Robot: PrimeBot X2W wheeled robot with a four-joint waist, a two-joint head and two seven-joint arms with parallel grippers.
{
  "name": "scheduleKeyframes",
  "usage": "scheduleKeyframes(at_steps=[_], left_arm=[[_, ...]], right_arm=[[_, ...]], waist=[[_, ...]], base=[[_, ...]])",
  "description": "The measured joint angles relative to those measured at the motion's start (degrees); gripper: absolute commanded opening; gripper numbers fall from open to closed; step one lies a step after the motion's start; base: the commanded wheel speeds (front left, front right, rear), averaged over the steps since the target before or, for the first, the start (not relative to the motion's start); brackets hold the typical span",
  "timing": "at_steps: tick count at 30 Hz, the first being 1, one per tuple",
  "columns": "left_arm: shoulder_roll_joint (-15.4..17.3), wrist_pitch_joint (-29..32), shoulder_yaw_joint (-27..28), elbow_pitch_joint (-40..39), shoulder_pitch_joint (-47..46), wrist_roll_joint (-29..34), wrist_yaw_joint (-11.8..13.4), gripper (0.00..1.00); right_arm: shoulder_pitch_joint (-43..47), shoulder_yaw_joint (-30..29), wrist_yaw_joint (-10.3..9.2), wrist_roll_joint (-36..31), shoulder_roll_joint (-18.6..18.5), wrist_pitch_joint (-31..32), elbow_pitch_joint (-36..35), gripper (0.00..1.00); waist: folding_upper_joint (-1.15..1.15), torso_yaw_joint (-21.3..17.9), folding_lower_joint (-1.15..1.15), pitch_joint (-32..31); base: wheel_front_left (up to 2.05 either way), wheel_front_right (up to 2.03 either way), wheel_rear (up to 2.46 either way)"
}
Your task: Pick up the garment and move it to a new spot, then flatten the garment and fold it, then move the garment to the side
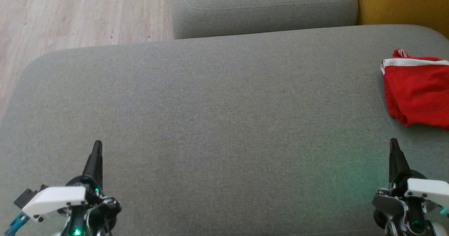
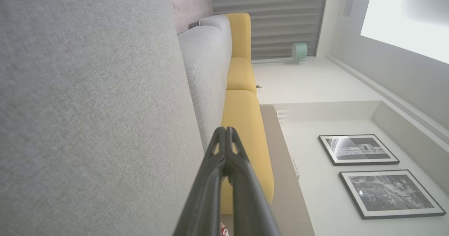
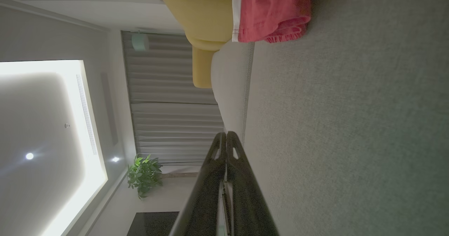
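Red garment (image 1: 419, 92) on grey cushion (image 1: 210, 106), just beyond the right jaws, both jaws together, empty

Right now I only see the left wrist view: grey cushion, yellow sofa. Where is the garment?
Observer: The bunched red fabric garment lies at the right edge of the wide grey fabric cushion, in the head view.
Operator: Is the right hand on it?
Observer: No. The right hand hangs nearer the robot, apart from it, shut and empty.
Operator: Where is its white band?
Observer: The white band runs along the garment's far edge.
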Motion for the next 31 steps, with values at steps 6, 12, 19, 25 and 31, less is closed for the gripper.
scheduleKeyframes(at_steps=[6, 12, 19, 25, 31], left_arm=[[0.0, 0.9, 1.2, 0.0, -0.5, -4.0, -0.5, 0.0], [-0.1, 1.2, 1.3, 0.0, -1.1, -4.6, -0.5, 0.0], [-0.1, 1.2, 1.3, 0.0, -1.1, -4.6, -0.5, 0.0], [-0.1, 1.3, 1.4, 0.0, -1.1, -4.6, -0.5, 0.0], [-0.1, 1.3, 1.4, 0.0, -1.1, -4.6, -0.5, 0.0]], right_arm=[[-1.0, -0.2, 0.0, 4.3, 0.0, 1.2, -0.3, 0.0], [-1.4, -0.2, 0.0, 4.8, 0.0, 1.2, -0.6, 0.0], [-1.4, -0.2, 0.0, 4.8, 0.0, 1.2, -0.6, 0.0], [-1.4, -0.2, 0.0, 4.8, 0.0, 1.2, -0.6, 0.0], [-1.4, -0.2, 0.0, 4.8, 0.0, 1.2, -0.6, 0.0]], waist=[[0.0, -0.2, 0.0, 0.1], [0.0, -0.2, 0.0, 0.1], [0.0, -0.2, 0.0, 0.1], [0.0, -0.2, 0.0, 0.1], [0.0, -0.2, 0.0, 0.1]], base=[[0.0, 0.0, 0.0], [0.0, 0.0, 0.0], [0.0, 0.0, 0.0], [0.0, 0.0, 0.0], [0.0, 0.0, 0.0]])
